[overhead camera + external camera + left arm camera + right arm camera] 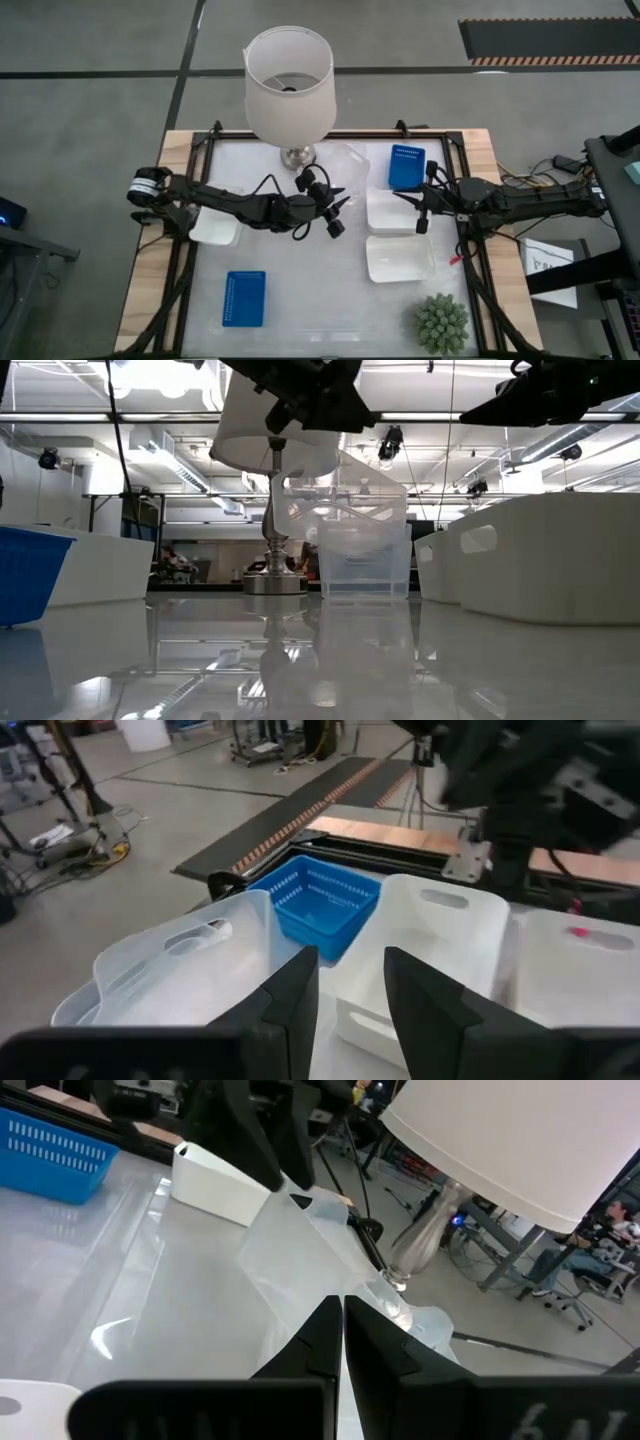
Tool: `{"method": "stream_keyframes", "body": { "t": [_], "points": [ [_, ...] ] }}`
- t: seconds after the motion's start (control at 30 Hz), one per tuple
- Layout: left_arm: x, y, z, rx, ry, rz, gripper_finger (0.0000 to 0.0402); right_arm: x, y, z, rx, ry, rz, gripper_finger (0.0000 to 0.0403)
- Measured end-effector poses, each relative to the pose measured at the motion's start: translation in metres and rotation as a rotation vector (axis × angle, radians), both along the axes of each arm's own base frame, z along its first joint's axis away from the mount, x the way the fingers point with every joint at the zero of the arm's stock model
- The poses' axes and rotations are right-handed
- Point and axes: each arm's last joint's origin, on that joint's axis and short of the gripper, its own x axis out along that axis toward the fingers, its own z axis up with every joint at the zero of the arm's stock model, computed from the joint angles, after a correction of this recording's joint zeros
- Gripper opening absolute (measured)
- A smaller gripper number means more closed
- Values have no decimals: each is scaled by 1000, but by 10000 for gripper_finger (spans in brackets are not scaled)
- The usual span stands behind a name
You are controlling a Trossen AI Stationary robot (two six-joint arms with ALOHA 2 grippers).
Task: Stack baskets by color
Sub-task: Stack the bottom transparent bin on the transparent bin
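A clear basket (170,970) stands tipped up beside the lamp's base (296,155), with my left gripper (350,952) part open near one corner of it at mid-table (338,212). A blue basket (407,166) sits at the far right and another blue basket (245,298) at the near left. Two white baskets (392,210) (400,257) lie on the right, and a third white basket (213,226) lies under the left arm. My right gripper (342,1305) is shut and hangs above the right white baskets (408,200), holding nothing. My left gripper is near the clear basket, by the end of a side wall (296,952), at a top corner (300,1205). The fingers come almost level from the table's left. The basket is tilted below them, and its low end (365,588) seems to rest on the table. Whether one finger is inside, I cannot tell.
A tall lamp with a white shade (289,80) stands at the far middle, close to the clear basket. A spiky green plant (441,322) sits at the near right corner. Open table lies in the near middle.
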Motion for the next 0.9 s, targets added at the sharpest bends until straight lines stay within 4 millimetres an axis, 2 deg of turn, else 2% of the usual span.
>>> {"method": "stream_keyframes", "body": {
  "t": [0.13,0.33,0.43,0.63,0.73,0.9],
  "points": [
    [-4,-9,6,19,8,-48,101,0,0,0,0,0,0,9],
    [-8,-30,19,82,57,-243,101,0,0,-1,7,9,-1,9],
    [-14,-35,27,94,138,-273,101,0,0,-2,6,21,-1,9],
    [-20,-38,46,78,268,-374,101,0,0,-2,1,26,0,9],
    [-21,-33,58,113,318,-383,101,-1,0,-3,-2,36,0,9],
    [-21,-24,67,169,354,-373,101,-1,0,-4,0,45,0,9]
  ]
}}
